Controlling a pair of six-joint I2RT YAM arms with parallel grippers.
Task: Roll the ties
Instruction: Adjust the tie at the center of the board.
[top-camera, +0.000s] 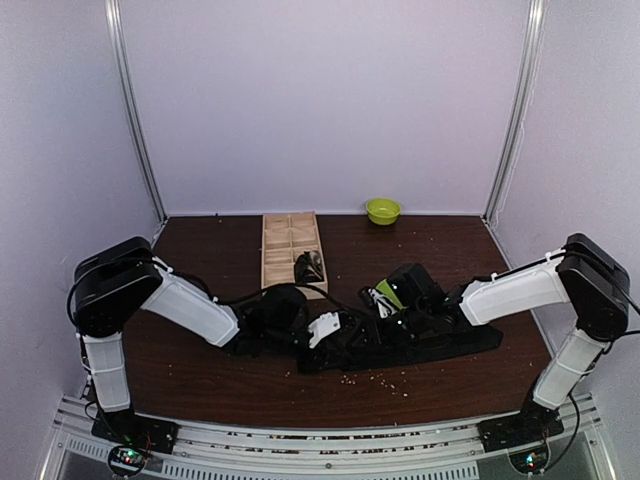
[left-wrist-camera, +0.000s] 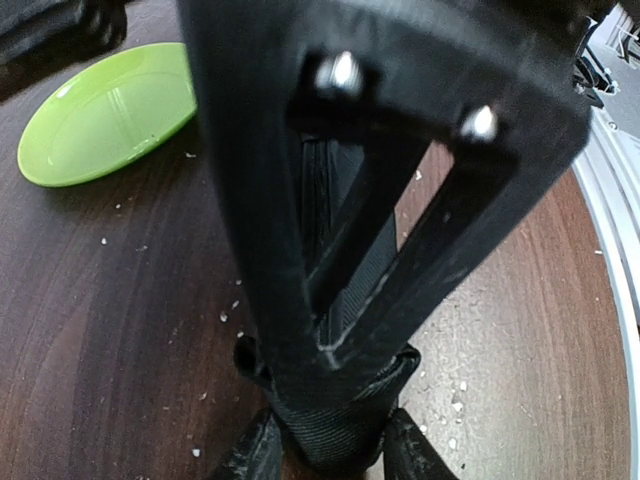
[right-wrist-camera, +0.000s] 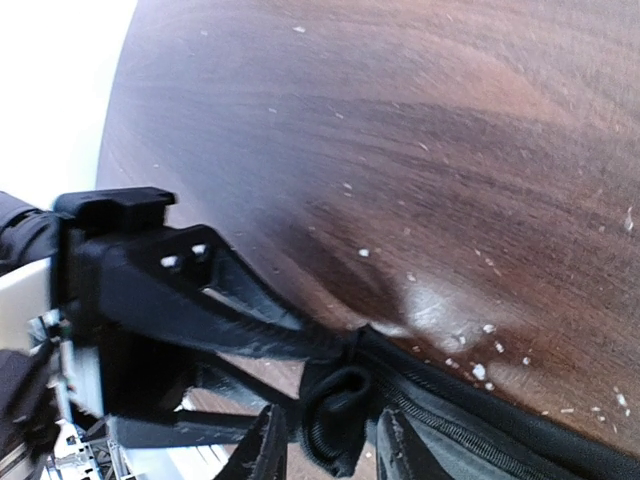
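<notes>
Nearest of all, on the left wrist view, the left hand (left-wrist-camera: 330, 455) has its two fingers (left-wrist-camera: 250, 455) pressed against either side of a tight black roll: it is clamped on the rolled end of the tie (top-camera: 460, 345). Just past that roll, one braced black finger of the right hand (right-wrist-camera: 330, 450) comes down onto the same spot and fills most of the view.

From the right wrist the picture is much the same. The coiled end (right-wrist-camera: 335, 415) sits between that hand's fingertips, with a finger of the left hand reaching in to touch it. Whether the right hand is squeezing or only bracketing the coil, I cannot tell.

From above, the arm bases stand on a metal rail (top-camera: 320, 440) at the near edge. Beyond them, both forearms angle inward and meet at the middle of the dark brown desk (top-camera: 220, 380). The unrolled part of the tie lies flat on the desk, running from the hands toward the right. Pale crumbs (top-camera: 370, 378) are scattered just in front of it.

Farther back stands a wooden divided box (top-camera: 280, 240) with a dark bundle (top-camera: 308, 267) in one near compartment, too small to identify. At the far edge sits a small green bowl (top-camera: 382, 210).
</notes>
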